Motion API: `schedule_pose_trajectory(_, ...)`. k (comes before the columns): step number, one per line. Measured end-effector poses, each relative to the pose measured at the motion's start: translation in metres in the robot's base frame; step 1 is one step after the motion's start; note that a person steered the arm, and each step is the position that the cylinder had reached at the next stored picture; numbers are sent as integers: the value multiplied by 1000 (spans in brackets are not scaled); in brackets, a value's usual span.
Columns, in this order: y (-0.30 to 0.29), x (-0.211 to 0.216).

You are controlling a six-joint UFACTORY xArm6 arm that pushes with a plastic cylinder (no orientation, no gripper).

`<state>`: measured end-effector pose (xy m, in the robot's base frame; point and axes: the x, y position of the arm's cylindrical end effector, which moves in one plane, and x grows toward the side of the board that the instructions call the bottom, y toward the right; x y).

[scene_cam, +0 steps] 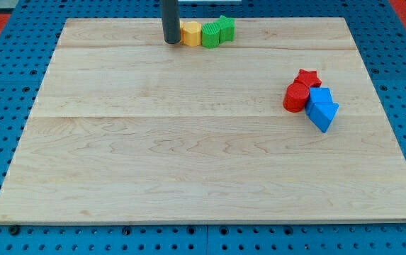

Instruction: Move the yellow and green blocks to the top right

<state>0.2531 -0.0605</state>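
Observation:
A yellow block (191,33) sits near the board's top edge, a little left of centre. A green block (210,35) touches its right side, and a second green block (225,27) touches that one on the right. The three form a short row. My tip (171,40) stands just left of the yellow block, touching or almost touching it. The rod hides most of a second yellow block; its shape is unclear.
A red star (307,76), a red cylinder (295,98), a blue cube (320,96) and a blue triangular block (322,114) cluster at the view's right. The wooden board (188,156) lies on a blue pegboard surface.

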Motion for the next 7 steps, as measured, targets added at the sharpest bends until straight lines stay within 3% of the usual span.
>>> schedule_pose_trajectory(1,-4,1)
schedule_pose_trajectory(2,-75,-2)
schedule_pose_trajectory(3,-58,-38)
schedule_pose_trajectory(4,8,-35)
schedule_pose_trajectory(6,32,-6)
schedule_pose_trajectory(7,74,-12)
